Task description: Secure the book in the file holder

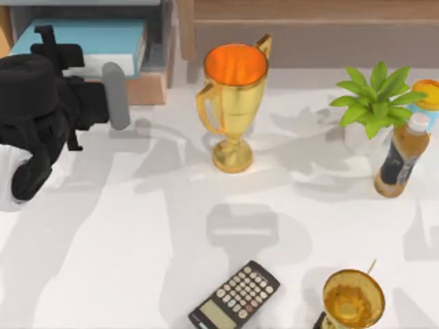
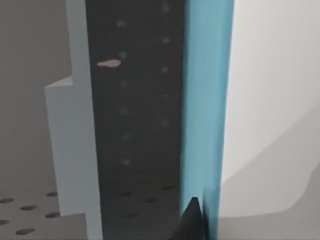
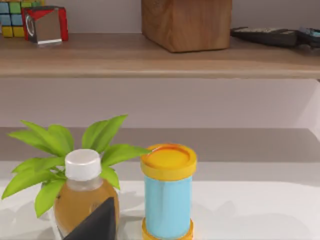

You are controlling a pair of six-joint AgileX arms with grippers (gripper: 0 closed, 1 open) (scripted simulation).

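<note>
Far-left on the table (image 1: pixel 137 233), left gripper (image 1: pixel 113 96) grasps the book (image 1: pixel 89 38) inside the file holder (image 1: pixel 167 48).

Even, bright light falls on the white tabletop (image 1: pixel 137 274); the tall gold trophy cup (image 1: pixel 233 103) and the leafy green potted plant (image 1: pixel 374 99) lay soft-edged grey shadows on it, and further broad, blurred grey shadow shapes lie across the middle of the table. The cup's orange inside glows with no hard glare. Left wrist view is dim: a dark grey perforated panel (image 2: pixel 135 125) sits in shade beside a pale lit surface with a soft diagonal shadow.
</note>
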